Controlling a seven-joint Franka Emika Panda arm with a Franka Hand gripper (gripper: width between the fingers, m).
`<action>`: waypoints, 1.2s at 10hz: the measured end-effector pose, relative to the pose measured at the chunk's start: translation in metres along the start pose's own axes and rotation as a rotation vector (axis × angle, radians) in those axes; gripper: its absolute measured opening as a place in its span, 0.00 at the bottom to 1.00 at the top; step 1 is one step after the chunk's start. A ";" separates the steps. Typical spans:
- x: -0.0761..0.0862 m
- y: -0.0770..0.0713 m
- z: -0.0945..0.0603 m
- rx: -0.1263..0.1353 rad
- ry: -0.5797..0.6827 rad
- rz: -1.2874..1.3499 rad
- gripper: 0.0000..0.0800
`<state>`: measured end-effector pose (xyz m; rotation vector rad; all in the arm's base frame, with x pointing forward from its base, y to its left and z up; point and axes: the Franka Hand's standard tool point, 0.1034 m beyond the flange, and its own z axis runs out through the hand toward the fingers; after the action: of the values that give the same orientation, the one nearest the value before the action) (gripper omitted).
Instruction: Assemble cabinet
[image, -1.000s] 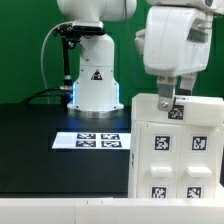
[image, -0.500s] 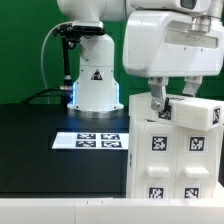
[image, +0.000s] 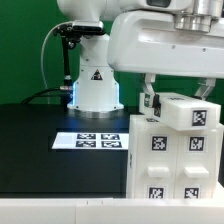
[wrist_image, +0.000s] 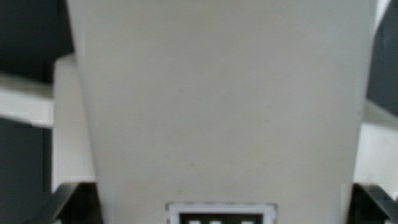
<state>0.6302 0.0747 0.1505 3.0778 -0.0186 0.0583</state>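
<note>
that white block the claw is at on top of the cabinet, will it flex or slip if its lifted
The white block looks like rigid moulded plastic with flat faces, so it probably won't flex. Its smooth surface could slip in the claw. It sits tilted on the cabinet, so a nudge may shift it.

White robot gripper (image: 178, 100) grips a small white tagged block (image: 191, 112) atop the tall white plastic tagged cabinet box (image: 175, 160).
</note>
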 end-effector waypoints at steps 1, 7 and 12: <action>0.001 -0.003 0.000 0.009 -0.006 0.140 0.69; -0.001 -0.004 0.000 0.040 -0.031 0.731 0.69; -0.001 -0.007 0.000 0.059 -0.016 1.194 0.69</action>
<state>0.6290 0.0817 0.1500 2.6084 -1.7935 0.0819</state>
